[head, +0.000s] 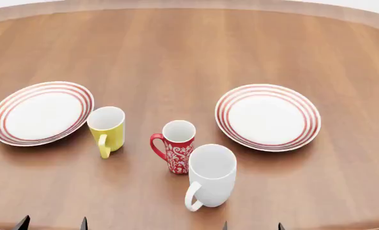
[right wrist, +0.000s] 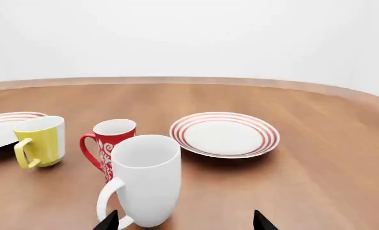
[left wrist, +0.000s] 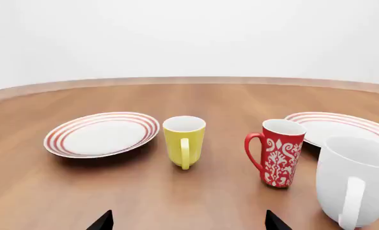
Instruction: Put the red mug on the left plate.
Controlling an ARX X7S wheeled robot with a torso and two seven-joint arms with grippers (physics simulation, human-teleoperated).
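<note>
1. Small red floral-patterned mug (head: 178, 152) stands upright mid-table, close to the taller plain white mug (head: 210, 176).
2. Yellow mug (head: 107, 128) sits just beside the left red-ringed white plate (head: 11, 134).
3. Matching right plate (head: 307, 125), brown wooden table (head: 189, 52).

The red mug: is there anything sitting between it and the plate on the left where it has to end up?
Yes. The yellow mug stands upright on the table between the red mug and the left plate, right beside the plate's near edge. A straight slide would likely hit it; lifting over should clear it.
</note>
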